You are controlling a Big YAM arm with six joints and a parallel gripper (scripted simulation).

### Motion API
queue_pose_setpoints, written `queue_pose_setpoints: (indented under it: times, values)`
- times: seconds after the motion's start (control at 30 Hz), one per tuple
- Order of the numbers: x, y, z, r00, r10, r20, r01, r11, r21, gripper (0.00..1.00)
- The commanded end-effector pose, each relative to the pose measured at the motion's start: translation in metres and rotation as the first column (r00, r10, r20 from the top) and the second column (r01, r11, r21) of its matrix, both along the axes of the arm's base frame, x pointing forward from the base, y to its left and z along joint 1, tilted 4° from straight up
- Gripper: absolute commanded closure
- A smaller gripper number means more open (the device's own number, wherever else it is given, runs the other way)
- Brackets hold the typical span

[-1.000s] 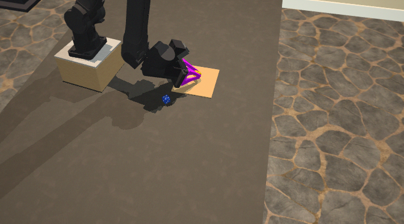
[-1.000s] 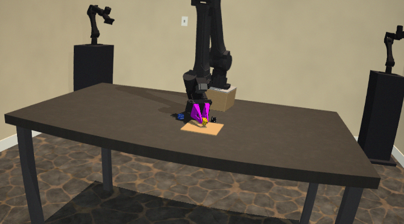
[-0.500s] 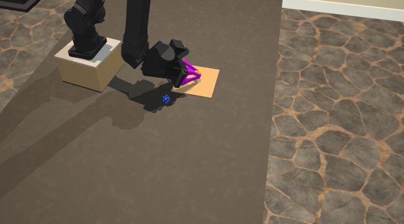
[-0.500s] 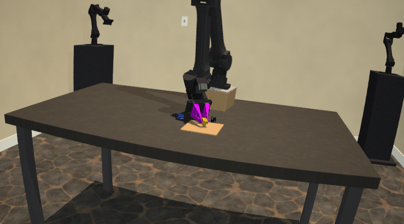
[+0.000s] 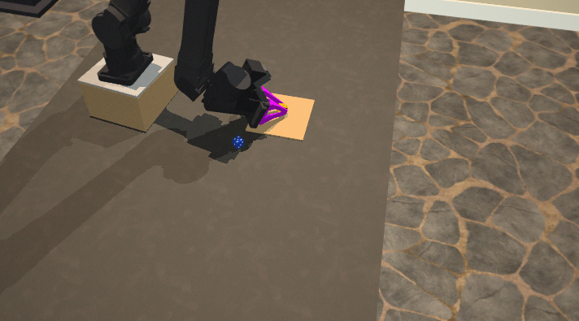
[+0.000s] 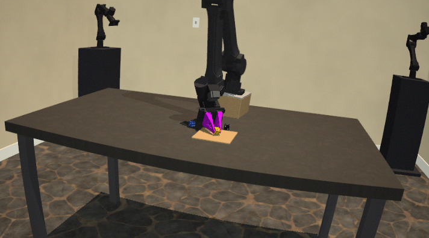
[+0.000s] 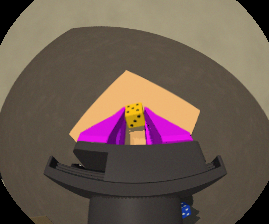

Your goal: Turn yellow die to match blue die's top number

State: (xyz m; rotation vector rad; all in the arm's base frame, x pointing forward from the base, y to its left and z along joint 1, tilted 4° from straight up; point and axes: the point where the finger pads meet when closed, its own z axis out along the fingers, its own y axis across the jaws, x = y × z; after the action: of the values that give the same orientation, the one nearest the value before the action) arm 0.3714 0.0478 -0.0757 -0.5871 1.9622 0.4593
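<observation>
Gripping the yellow die [image 7: 134,115] over the mat [image 5: 298,117]: magenta fingers, tightly clamped.

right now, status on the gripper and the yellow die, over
Gripper shut on yellow die, low over the mat. Blue die off the mat, apart. Nothing in the way.

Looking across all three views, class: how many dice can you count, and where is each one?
3. The yellow die is held in the gripper over the mat; the blue die and black die lie on the table beside it.
</observation>
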Motion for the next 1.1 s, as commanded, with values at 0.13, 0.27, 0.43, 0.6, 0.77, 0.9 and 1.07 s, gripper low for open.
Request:
queue_pose_setpoints:
  times: [0.13, 0.27, 0.43, 0.6, 0.77, 0.9, 1.07]
  values:
    - [0.0074, 0.0011, 0.0031, 0.999, 0.002, 0.036, -0.001, 1.0, -0.002, 0.85]
    - [0.0059, 0.0013, 0.0039, 0.999, 0.001, 0.035, -0.001, 1.0, -0.002, 0.85]
    - [0.0053, 0.0016, 0.0016, 1.0, 0.002, 0.031, -0.002, 1.0, -0.001, 0.85]
    - [0.0059, 0.0014, 0.0025, 0.999, 0.002, 0.034, -0.001, 1.0, -0.002, 0.85]
    - [0.0059, 0.0014, 0.0025, 0.999, 0.002, 0.034, -0.001, 1.0, -0.002, 0.85]
    - [0.0059, 0.0014, 0.0025, 0.999, 0.001, 0.034, -0.001, 1.0, -0.002, 0.85]
    - [0.0059, 0.0014, 0.0025, 0.999, 0.001, 0.034, -0.001, 1.0, -0.002, 0.85]
